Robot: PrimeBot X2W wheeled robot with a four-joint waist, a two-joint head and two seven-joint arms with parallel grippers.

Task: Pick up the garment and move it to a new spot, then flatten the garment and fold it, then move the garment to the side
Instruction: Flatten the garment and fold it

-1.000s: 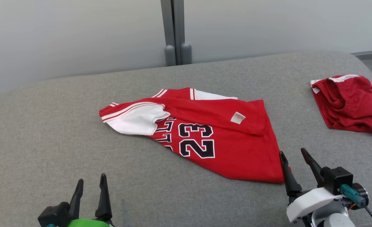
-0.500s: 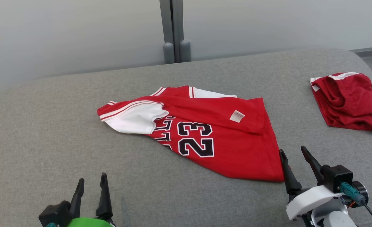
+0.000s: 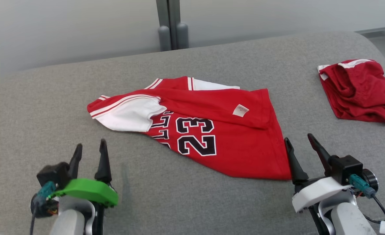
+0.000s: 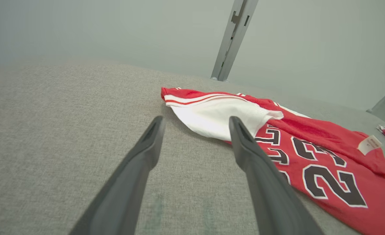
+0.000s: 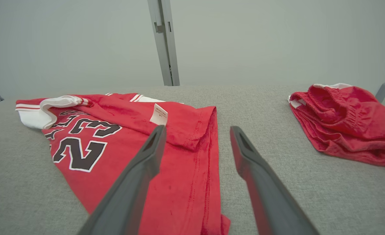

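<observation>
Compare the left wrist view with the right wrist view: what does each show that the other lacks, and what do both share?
Left wrist view: the left gripper, open, aimed at the white fold of the red jersey. Right wrist view: the right gripper, open, aimed at the jersey's stitched edge, plus the gathered waistband of a second red garment. Shared: the jersey with its 23, its white label, the grey post, the grey surface.

Over at the right end of the grey fabric surface point(image 3: 212, 202) lies a crumpled red cloth bundle point(image 3: 359, 89) — white trim along its far edge, a gathered elastic band bunched on top. Behind the surface a grey upright post point(image 3: 168, 19) stands against the pale wall point(image 3: 65, 29) — two rounded stubs at its foot.
</observation>
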